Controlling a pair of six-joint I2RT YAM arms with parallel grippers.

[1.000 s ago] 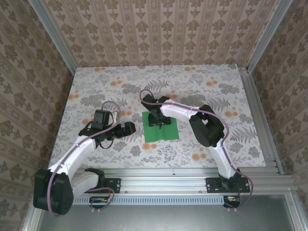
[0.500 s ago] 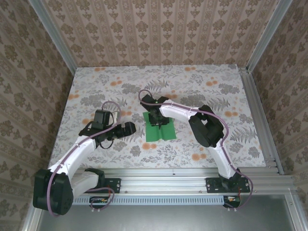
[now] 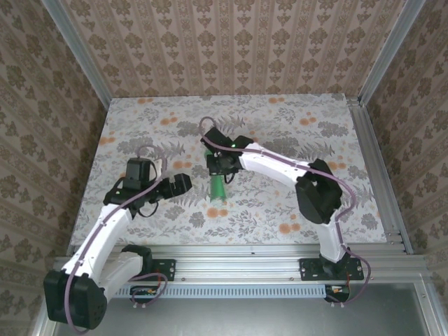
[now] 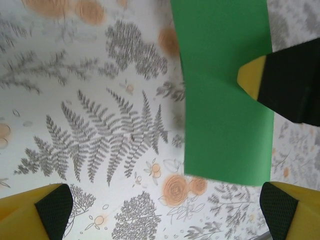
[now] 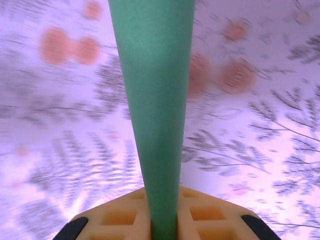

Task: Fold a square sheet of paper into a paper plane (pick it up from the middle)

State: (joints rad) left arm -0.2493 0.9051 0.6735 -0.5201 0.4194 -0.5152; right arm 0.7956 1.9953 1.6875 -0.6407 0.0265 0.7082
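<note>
- Bench (image 3: pixel 294 119): flat, covered in a white print of grey ferns and orange blossoms, matte.
- Walls (image 3: pixel 238 42) on three sides carry beige damask wallpaper in vertical bands. An aluminium frame (image 3: pixel 245 253) runs along the near edge and up the corners.
- Square sheet of paper (image 3: pixel 218 187): thin, plain bright green, matte and unmarked. It sits near the middle of the bench, in front of the left arm's tip.
- From above the sheet reads as a narrow strip, its two halves drawn together and hanging below the grip. I cannot tell whether its lower edge touches the bench.
- The left wrist view shows the sheet's broad face (image 4: pixel 225 100), smooth with one faint bend across it.
- Right pincer (image 3: pixel 221 170): clenched on the sheet's middle. Seen from its own wrist, the yellow waffle-patterned jaws squeeze the green fold (image 5: pixel 152 100) between them.
- Left pincer (image 3: pixel 185 183): released, jaws spread wide. Its black ribbed pads (image 4: pixel 54 210) stand far apart, just beside the sheet but not touching it.
</note>
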